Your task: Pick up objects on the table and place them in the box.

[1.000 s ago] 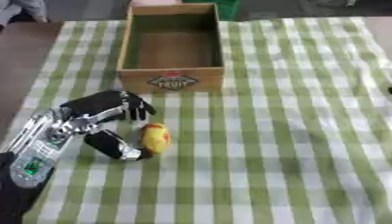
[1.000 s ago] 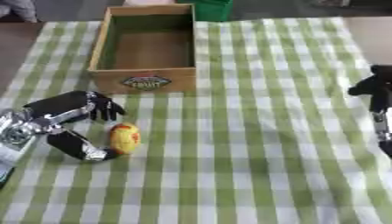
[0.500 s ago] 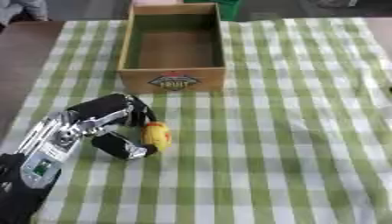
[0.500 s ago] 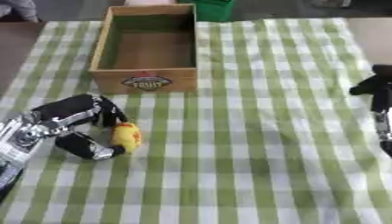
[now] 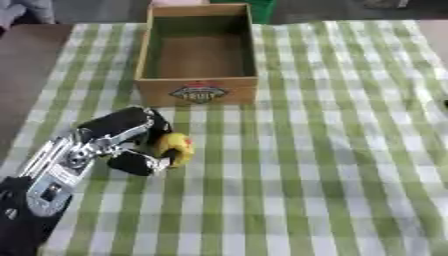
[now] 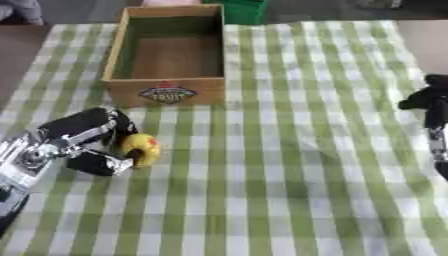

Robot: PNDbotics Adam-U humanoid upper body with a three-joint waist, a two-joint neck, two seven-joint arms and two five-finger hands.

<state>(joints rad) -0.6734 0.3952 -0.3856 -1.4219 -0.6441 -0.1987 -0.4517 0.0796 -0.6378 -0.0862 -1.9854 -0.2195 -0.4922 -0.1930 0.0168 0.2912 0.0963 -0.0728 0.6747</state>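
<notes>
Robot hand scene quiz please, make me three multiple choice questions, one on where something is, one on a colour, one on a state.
1. Where does the yellow object lie?
A. inside the box
B. on the cloth, on the near side of the box
C. off the table

2. What colour is the checked tablecloth?
A. green and white
B. red and white
C. blue and white

3. What is inside the wooden box?
A. the yellow object
B. a green bin
C. nothing visible

Answers: 1 B, it sits on the cloth between the fingers and thumb of the left robot hand. 2 A, the stripes are green and white. 3 C, only the bare brown floor shows.
</notes>
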